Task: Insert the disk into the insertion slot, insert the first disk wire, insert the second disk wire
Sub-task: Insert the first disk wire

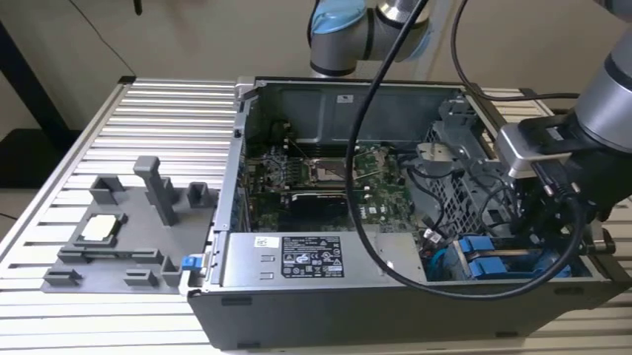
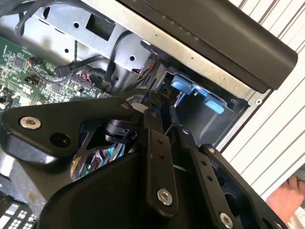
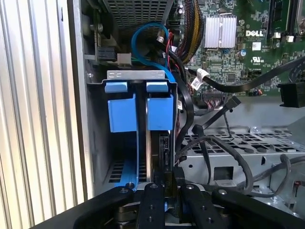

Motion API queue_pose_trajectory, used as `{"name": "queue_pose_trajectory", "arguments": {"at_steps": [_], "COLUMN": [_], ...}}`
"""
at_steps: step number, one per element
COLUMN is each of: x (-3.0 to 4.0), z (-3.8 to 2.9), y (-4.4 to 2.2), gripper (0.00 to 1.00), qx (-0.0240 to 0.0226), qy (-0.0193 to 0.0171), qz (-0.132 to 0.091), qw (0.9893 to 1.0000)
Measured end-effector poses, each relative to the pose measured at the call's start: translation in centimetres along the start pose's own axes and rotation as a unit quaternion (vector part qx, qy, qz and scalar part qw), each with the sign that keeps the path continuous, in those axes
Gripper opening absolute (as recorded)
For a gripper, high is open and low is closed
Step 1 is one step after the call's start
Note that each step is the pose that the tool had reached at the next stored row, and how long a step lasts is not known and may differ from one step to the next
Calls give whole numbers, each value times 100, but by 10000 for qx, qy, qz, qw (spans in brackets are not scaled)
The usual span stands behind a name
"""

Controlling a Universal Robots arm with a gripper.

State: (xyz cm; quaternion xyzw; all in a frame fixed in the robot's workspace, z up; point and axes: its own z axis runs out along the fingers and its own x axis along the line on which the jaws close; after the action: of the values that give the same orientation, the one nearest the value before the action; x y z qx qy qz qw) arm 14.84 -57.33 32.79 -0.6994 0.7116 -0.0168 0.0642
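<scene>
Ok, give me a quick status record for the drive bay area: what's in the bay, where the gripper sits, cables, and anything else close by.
case: open computer case on a slatted table
drive bay: holds two blue carriers, one beside the other
gripper: down inside the case at the bay, in line with the carrier nearer the motherboard
blue cable: loops just past the bay's metal edge
hand: a person's, outside the case
fixture tray: on the exterior view's left of the case

White lettering (image 3: pixel 258 34) marks the motherboard (image 3: pixel 228 67), a printed sticker (image 1: pixel 311 256) the power-supply box (image 1: pixel 380 260).
</scene>
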Motion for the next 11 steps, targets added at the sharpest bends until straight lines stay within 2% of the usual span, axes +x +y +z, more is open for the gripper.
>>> {"name": "queue_pose_trajectory", "arguments": {"at_steps": [1,2,3,11], "x": [0,0,-2,-27], "z": [1,-10,-35,-390], "y": [0,-2,-5,-45], "gripper": [20,27,27,27], "qx": [1,1,1,1], "qy": [0,-1,-6,-3], "qz": [0,0,1,0], "qw": [10000,10000,10000,10000]}}
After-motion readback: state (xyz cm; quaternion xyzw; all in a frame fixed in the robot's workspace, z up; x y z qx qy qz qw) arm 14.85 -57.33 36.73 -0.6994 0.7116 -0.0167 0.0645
